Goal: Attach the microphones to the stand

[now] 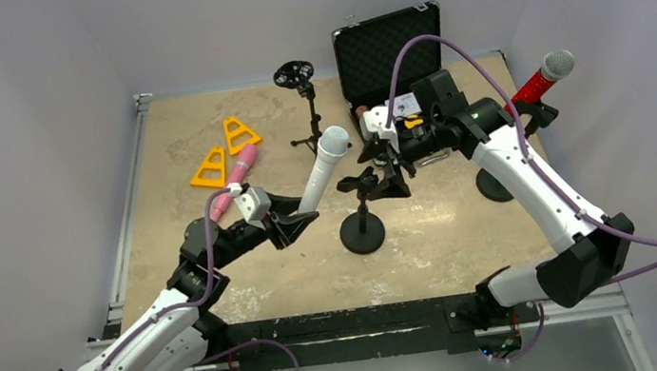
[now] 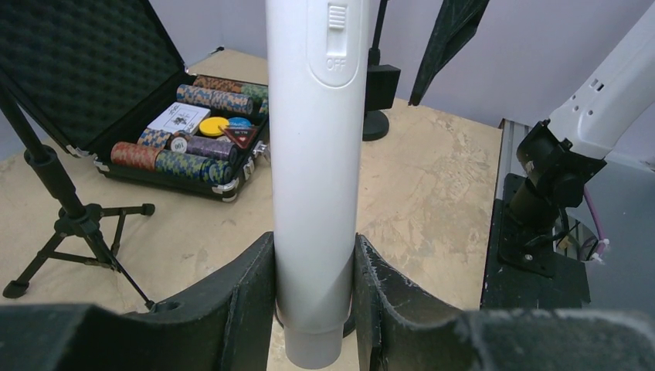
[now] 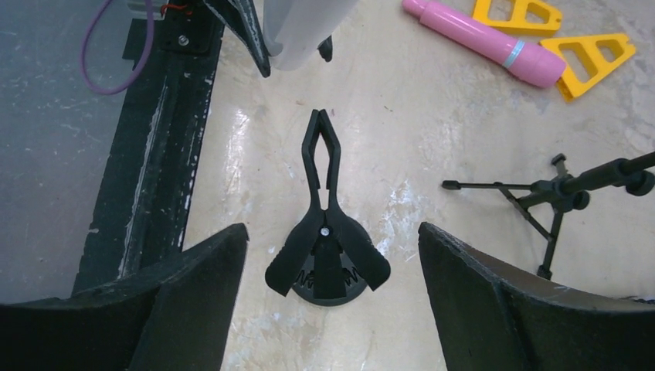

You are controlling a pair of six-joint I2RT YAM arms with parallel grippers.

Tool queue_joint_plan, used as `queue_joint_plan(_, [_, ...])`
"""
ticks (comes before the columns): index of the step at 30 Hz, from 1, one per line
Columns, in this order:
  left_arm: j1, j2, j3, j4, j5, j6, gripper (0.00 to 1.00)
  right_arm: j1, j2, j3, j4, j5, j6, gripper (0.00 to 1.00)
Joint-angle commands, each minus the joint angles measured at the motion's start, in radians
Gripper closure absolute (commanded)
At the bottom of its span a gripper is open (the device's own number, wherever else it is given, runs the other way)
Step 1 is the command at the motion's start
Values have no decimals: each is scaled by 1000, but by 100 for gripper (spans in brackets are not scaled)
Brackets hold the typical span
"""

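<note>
My left gripper [image 1: 295,219] is shut on the lower end of the white microphone [image 1: 322,167], which tilts up and to the right. In the left wrist view the white microphone [image 2: 317,154] stands clamped between both fingers [image 2: 247,309]. My right gripper [image 1: 390,172] is open and hovers over the black clip of the middle round-base stand [image 1: 362,231]. In the right wrist view the clip [image 3: 324,255] lies between the spread fingers [image 3: 193,301]. The red microphone [image 1: 544,77] sits in the right stand [image 1: 496,186]. The pink microphone [image 1: 236,178] lies on the table, also in the right wrist view [image 3: 487,42].
A small tripod stand with a round mount [image 1: 304,102] stands at the back, also in the left wrist view [image 2: 69,216]. An open black case of poker chips [image 1: 384,53] is at the back right. Two yellow triangular pieces [image 1: 209,169] lie at the back left.
</note>
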Motion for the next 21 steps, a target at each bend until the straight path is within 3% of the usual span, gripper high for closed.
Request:
queue_joint_plan(1, [-3, 2, -13, 128, 19, 34, 100, 20, -7, -36, 9, 13, -41, 19])
queue_joint_plan(7, [-3, 57, -13, 184, 38, 42, 100, 21, -16, -68, -5, 3, -86, 37])
queue_joint_plan(9, [-3, 83, -11, 214, 46, 45, 100, 21, -9, -61, -23, -12, -101, 52])
queue_joint_plan(12, [-3, 132, -1, 249, 66, 46, 100, 19, 2, -47, -51, -50, -114, 85])
queue_joint_plan(14, [-3, 172, 4, 278, 79, 39, 100, 18, -4, -59, -44, -71, -105, 97])
queue_joint_plan(21, [-3, 317, -6, 428, 131, -27, 100, 13, -22, -140, 27, -144, -40, 100])
